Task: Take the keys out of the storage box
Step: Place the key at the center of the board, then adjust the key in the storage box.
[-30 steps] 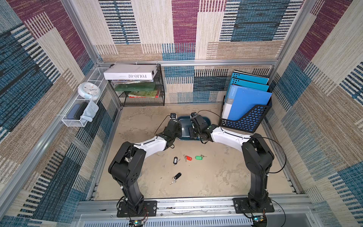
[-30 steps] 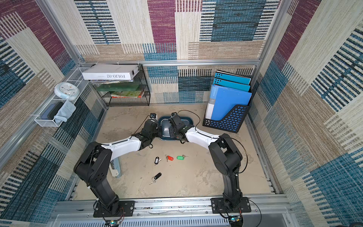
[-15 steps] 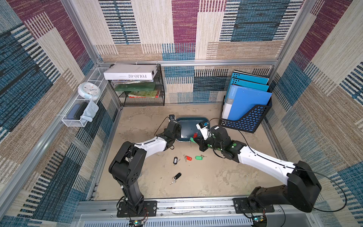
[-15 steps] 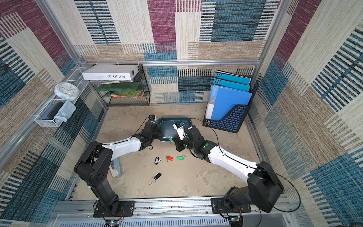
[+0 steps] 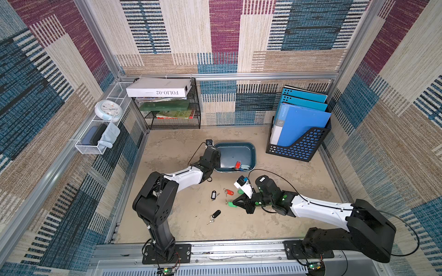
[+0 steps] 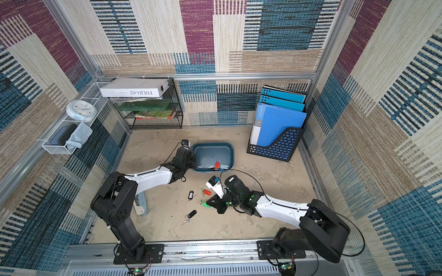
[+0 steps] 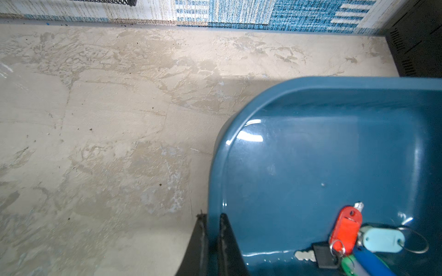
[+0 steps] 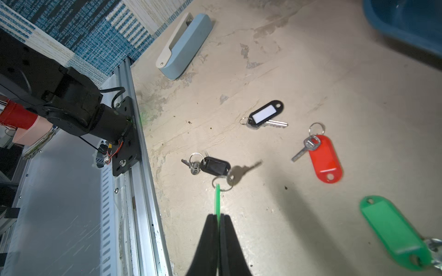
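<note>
Keys [image 7: 346,229]: clustered in storage box [image 5: 235,148], near-right corner; four on counter [image 5: 186,229], nearer.
around: file holder [image 5: 299,148] right of box.
left jaws: clamping box's left rim.
right jaws: pinching green tag [image 8: 217,198].
look: silver; red, teal, black, blue tags.

I note the storage box [image 5: 234,144] on the floor [image 5: 177,148] toward the rear, between the wire shelf [image 5: 175,124] at rear left and the file holder [image 5: 301,149] at rear right, a bunch of keys [image 5: 240,166] in its near right corner. Four loose keys [image 5: 229,192] lie on the floor before the box, a fifth key [image 8: 217,198] in my right gripper [image 8: 218,216] among them.
</note>
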`<action>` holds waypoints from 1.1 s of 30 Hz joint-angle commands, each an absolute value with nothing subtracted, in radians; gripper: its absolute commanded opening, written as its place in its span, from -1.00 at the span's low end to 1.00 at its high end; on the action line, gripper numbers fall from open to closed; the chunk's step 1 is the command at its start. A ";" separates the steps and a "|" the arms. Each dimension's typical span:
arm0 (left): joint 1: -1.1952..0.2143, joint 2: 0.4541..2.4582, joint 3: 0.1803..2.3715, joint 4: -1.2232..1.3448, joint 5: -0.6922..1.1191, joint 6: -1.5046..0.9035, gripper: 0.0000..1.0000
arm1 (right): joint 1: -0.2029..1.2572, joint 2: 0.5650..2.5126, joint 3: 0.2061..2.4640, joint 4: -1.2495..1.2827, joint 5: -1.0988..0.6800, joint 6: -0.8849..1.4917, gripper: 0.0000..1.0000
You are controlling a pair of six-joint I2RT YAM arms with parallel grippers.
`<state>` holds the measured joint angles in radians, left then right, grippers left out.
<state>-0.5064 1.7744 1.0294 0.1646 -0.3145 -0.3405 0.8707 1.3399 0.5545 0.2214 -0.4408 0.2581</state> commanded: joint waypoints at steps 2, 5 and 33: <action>-0.507 1.769 1.024 0.180 -0.321 -0.337 -1.00 | 0.882 1.426 0.561 0.296 -0.454 0.262 -1.00; -0.507 1.767 1.019 0.184 -0.322 -0.336 -1.00 | 0.886 1.493 0.572 0.288 -0.454 0.254 -1.00; -0.512 1.704 0.902 0.344 -0.291 -0.311 -1.00 | 0.852 1.442 0.894 -0.046 0.452 0.461 0.51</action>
